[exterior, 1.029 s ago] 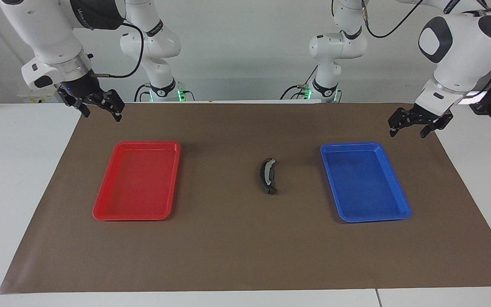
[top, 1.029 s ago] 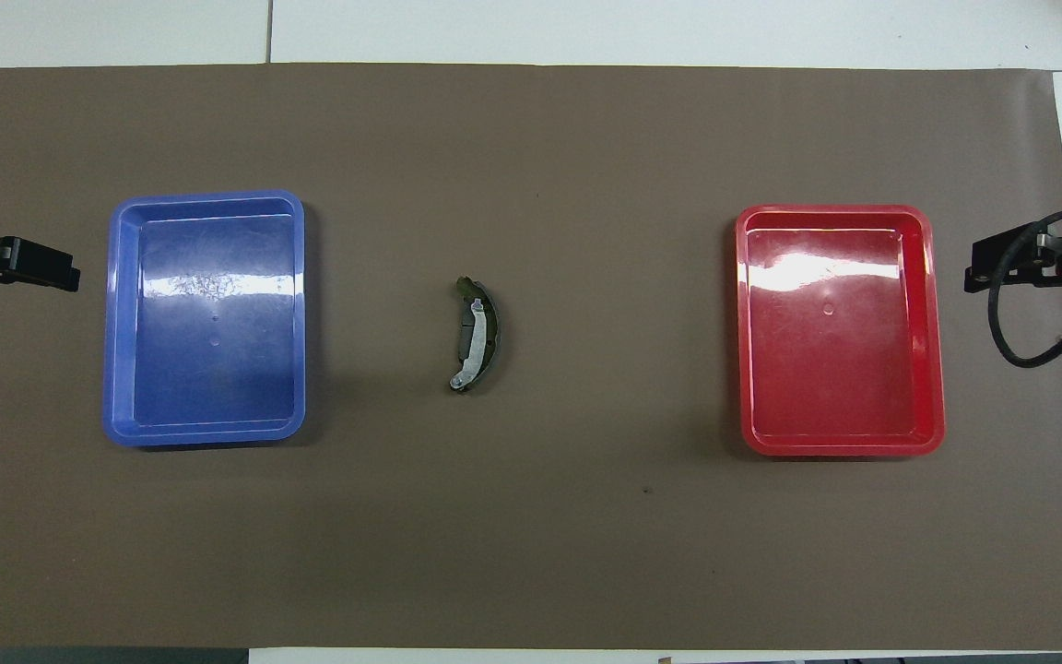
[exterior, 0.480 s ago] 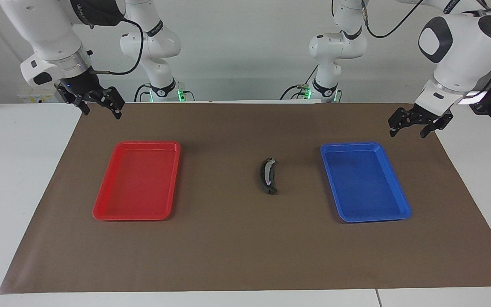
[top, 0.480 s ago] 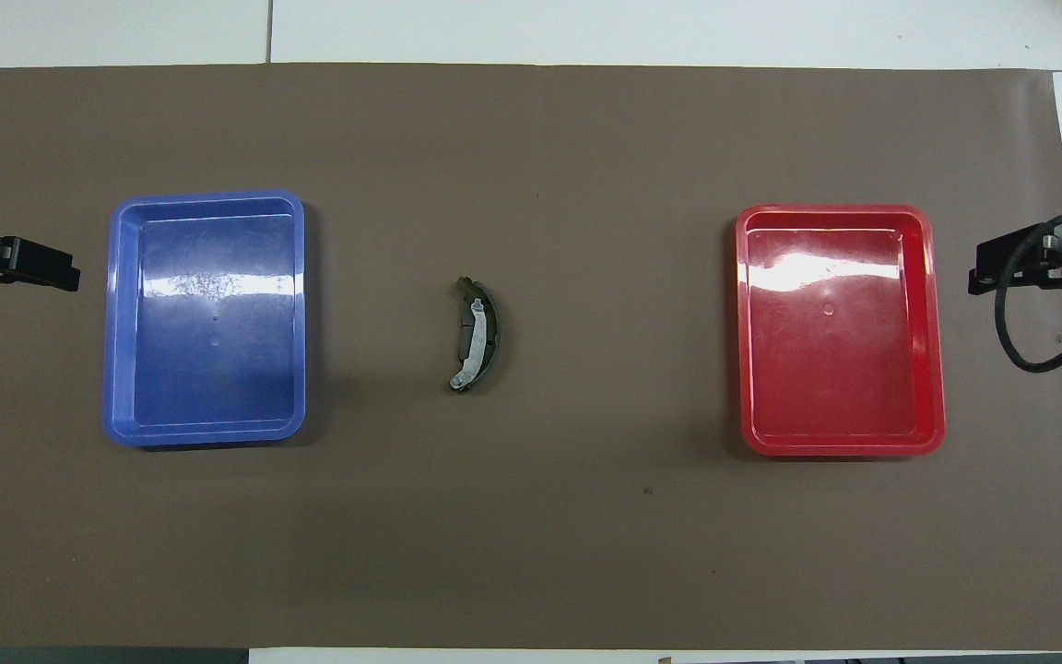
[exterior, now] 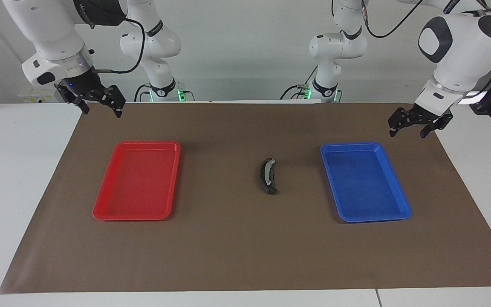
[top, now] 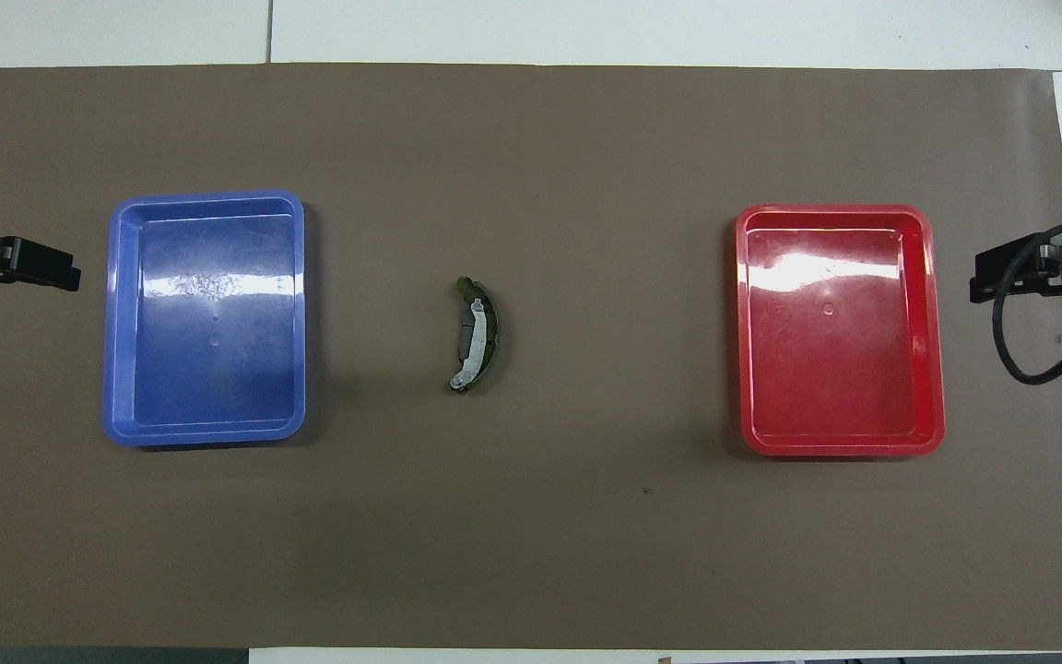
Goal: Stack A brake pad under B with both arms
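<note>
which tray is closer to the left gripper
The blue tray, at the left arm's end of the table. The open left gripper hangs near its corner; the red tray lies toward the right arm's end.

The blue tray and red tray look like shiny, smooth plastic – light gleams on both. The brown mat is dull, like paper.

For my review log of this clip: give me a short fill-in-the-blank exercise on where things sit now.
1. The two brake pads lie stacked between the red tray and the ____ tray.
2. Both trays are ____.
3. The left tool hangs near the ____ tray's end of the mat.
4. The right tool holds ____.

Missing words: blue; empty; blue; nothing
</note>
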